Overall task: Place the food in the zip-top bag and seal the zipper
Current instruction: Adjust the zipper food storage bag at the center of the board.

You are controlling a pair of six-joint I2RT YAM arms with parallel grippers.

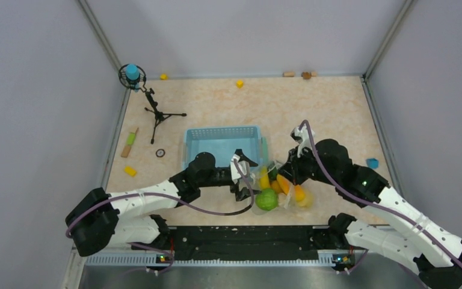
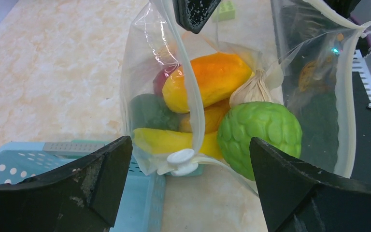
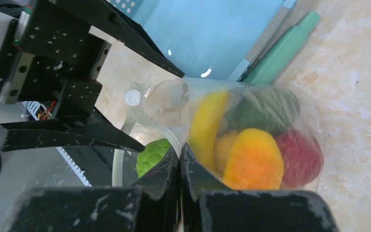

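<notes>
Zip-top bag [image 1: 289, 186] loaded, zipper [image 2: 195, 106] unsealed.
I see it at 5 o'clock of centre in the top view; food [image 2: 212, 77] inside is orange, yellow, red, dark green; light-green fruit [image 2: 261, 130] sits in the open mouth.

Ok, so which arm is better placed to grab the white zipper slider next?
Left, probably. The left gripper is open, the zipper slider just ahead between its fingers; the right gripper is shut on the zip-top bag rim, steadying it.

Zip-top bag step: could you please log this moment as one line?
zip-top bag: food inside | zipper: unsealed | left fingers: open, facing slider | right fingers: shut on zip-top bag rim
</notes>
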